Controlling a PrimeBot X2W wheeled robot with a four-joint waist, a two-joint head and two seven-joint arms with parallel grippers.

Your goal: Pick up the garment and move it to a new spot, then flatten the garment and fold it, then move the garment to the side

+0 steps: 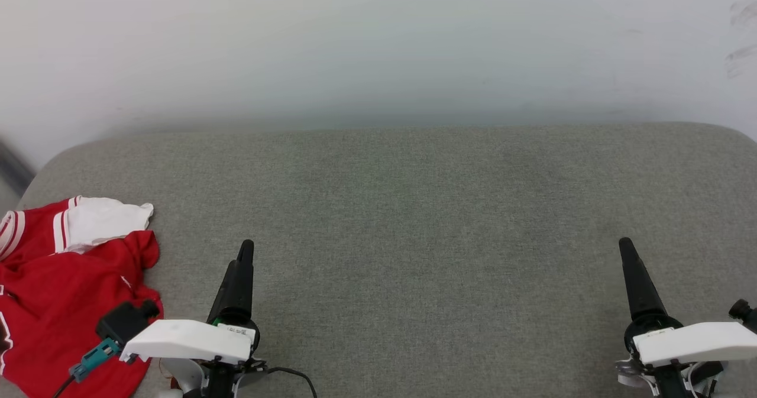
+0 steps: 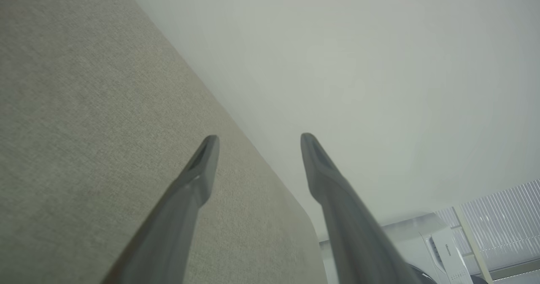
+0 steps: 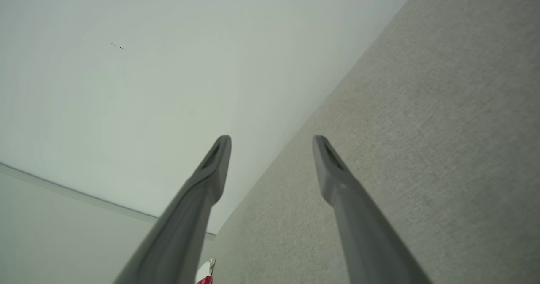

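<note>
The garment [image 1: 53, 291] lies crumpled at the near left corner of the grey cushioned surface [image 1: 414, 238]. It is a heap of red cloth, with a white sleeve and red-white striped trim folded across its top edge, and part of it runs off the left edge of the head view. The left gripper [image 1: 245, 250] hovers just to the right of it. Its dark fingers point away over bare fabric and are clear of the cloth, while its white wrist housing [image 1: 189, 340] overlaps the garment's right hem from the camera's angle. In the left wrist view the two fingers [image 2: 202, 166] stand wide apart with nothing between them, and beyond them are the surface's far edge and a pale wall [image 1: 378, 43]. The right gripper [image 1: 627, 247] hangs well apart from the garment, over the right side of the surface. Its fingers [image 3: 215, 166] are also spread wide and empty, and a scrap of red and white cloth shows far off at the bottom of its wrist view.
</note>
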